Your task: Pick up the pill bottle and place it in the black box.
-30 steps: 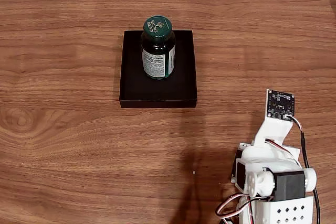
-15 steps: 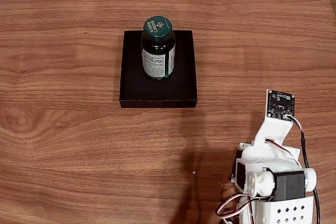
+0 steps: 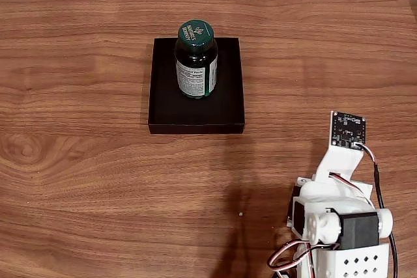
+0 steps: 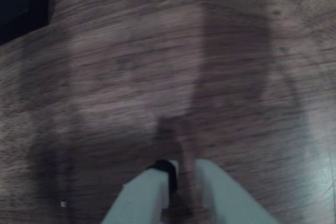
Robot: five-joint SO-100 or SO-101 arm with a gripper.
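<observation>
The pill bottle stands upright inside the black box in the fixed view, near the box's middle, its green cap on top and its white-and-green label facing the camera. My arm is folded at the table's lower right, well apart from both. In the wrist view my gripper enters from the bottom edge with its pale fingers close together and nothing between them, hovering over bare wood. A corner of the black box shows at the top left of that view.
The wooden table spreads wide around the box, with its curved far edge against a pale wall. The camera board on my arm points up toward the box. A tiny pale speck lies on the wood near my arm.
</observation>
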